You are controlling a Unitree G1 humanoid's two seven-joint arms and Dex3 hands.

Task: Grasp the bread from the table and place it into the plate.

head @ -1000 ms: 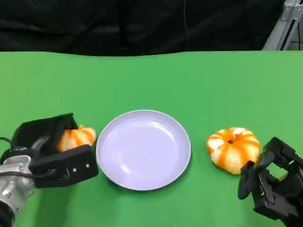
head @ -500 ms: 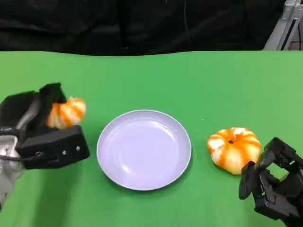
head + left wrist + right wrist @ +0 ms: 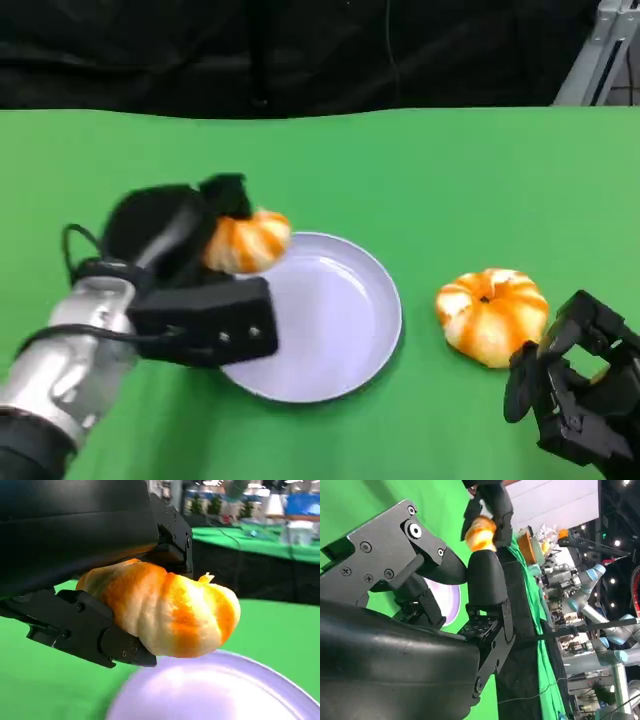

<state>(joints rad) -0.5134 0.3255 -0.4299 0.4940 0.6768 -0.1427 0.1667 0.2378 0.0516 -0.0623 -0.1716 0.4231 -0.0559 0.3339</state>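
My left hand (image 3: 190, 290) grips an orange-and-white striped bread (image 3: 247, 241) and holds it in the air over the left rim of the pale lilac plate (image 3: 335, 325). In the left wrist view the bread (image 3: 170, 615) sits between the black fingers (image 3: 90, 630), just above the plate (image 3: 225, 690). A second, round striped bread (image 3: 492, 315) lies on the green table to the right of the plate. My right hand (image 3: 575, 395) hangs in the air at the near right, beside that bread, with nothing in it. The right wrist view shows the held bread (image 3: 481, 534) far off.
The green table (image 3: 450, 180) stretches back to a black curtain (image 3: 300, 50). A metal frame (image 3: 600, 50) stands at the far right corner. Open green cloth lies behind the plate and along the front edge.
My left hand has lifted the bread off the table at the left and carried it rightward, from beside the plate to over its left rim. The right hand has not moved.
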